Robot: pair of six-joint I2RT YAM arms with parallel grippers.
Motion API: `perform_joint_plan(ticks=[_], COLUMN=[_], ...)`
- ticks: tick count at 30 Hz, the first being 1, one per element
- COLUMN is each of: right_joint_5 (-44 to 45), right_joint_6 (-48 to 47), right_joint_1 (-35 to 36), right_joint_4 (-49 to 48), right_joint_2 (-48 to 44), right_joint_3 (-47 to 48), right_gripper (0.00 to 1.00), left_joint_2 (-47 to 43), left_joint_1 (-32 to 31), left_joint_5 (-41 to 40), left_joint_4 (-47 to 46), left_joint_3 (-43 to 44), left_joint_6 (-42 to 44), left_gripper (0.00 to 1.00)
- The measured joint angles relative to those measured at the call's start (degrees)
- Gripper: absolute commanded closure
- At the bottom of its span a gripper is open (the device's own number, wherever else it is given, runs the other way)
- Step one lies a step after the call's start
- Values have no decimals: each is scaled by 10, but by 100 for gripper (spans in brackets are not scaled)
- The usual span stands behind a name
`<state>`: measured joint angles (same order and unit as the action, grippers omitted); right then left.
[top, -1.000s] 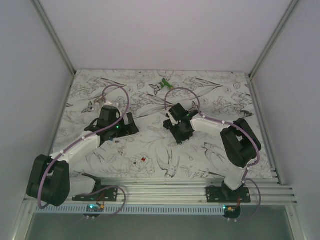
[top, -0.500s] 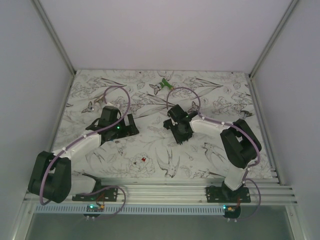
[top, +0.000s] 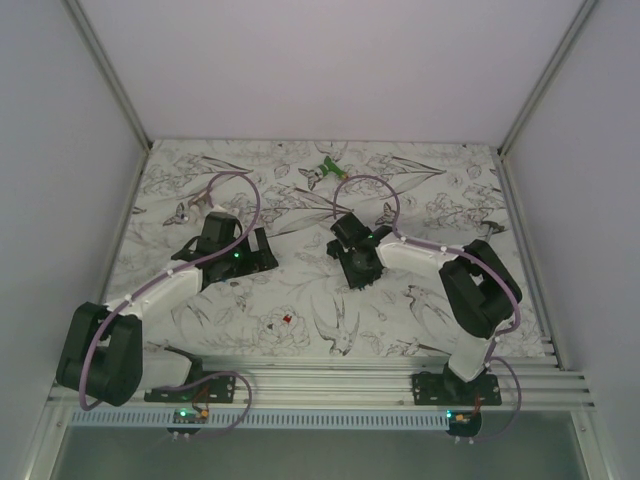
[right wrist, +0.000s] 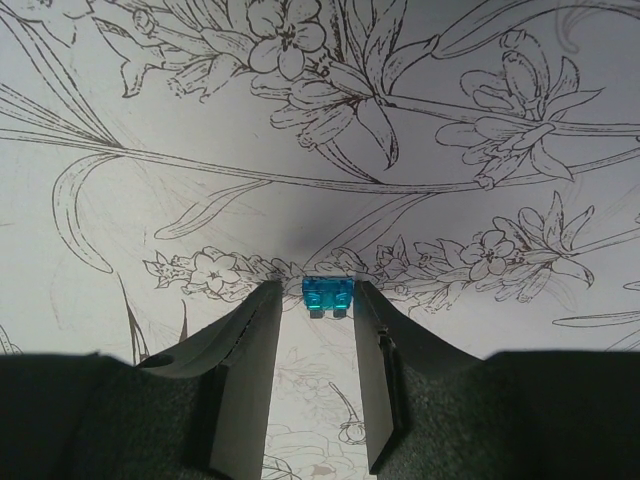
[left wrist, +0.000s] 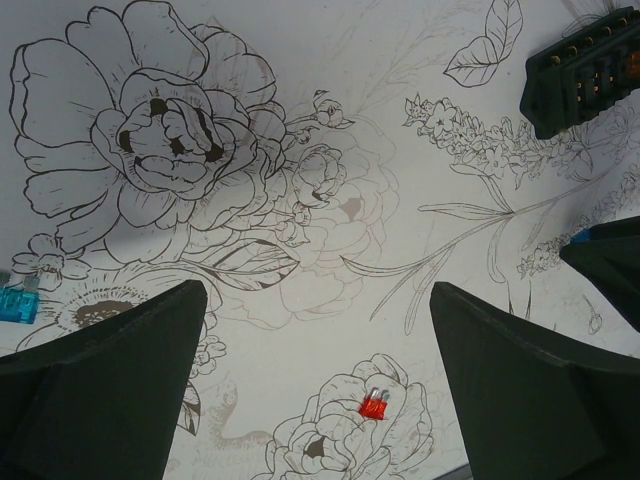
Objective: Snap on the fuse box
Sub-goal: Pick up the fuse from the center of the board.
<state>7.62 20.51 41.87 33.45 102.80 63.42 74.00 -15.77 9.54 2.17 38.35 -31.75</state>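
The fuse box (left wrist: 585, 75), a black oblong block with orange contacts in its slots, lies on the flower-printed table at the top right of the left wrist view. My left gripper (left wrist: 318, 300) hovers wide open above the table with a red fuse (left wrist: 374, 404) lying under the gap; from above it (top: 262, 252) sits left of centre. My right gripper (right wrist: 314, 284) is low over the table with its jaws narrowed around a blue fuse (right wrist: 328, 294). A gap shows between the fuse and the left finger (right wrist: 245, 340). The top view shows the right gripper (top: 358, 264) at mid-table.
A green-and-white gadget (top: 325, 168) lies near the back of the table. Another blue fuse (left wrist: 12, 303) sits at the left edge of the left wrist view. The red fuse (top: 287, 319) lies in front of both grippers. White walls enclose the table on three sides.
My right gripper has shifted slightly left and its jaws have narrowed around the blue fuse. The left arm settled a little early on, its gripper staying wide open.
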Motion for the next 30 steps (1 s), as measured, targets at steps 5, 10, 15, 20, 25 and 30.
perform_joint_plan(ticks=[5, 10, 15, 20, 25, 30], right_joint_5=[4, 5, 7, 8, 13, 17], right_joint_6=[5, 10, 10, 10, 10, 13], right_joint_1=[0, 0, 0, 0, 0, 0], right_joint_4=[0, -1, -5, -17, -33, -55], right_joint_2=[0, 0, -1, -9, -26, -44], right_joint_3=[0, 0, -2, -13, -32, -40], right_gripper=[60, 65, 67, 70, 73, 73], left_joint_2=[0, 0, 0, 0, 9, 12], left_joint_1=[0, 0, 0, 0, -2, -14], left_joint_5=[0, 0, 0, 6, 20, 29], left_joint_4=[0, 0, 0, 0, -2, -8], left_joint_3=[0, 0, 0, 0, 1, 3], left_joint_6=[0, 0, -2, -7, -18, -24], left_gripper=[0, 0, 0, 0, 2, 3])
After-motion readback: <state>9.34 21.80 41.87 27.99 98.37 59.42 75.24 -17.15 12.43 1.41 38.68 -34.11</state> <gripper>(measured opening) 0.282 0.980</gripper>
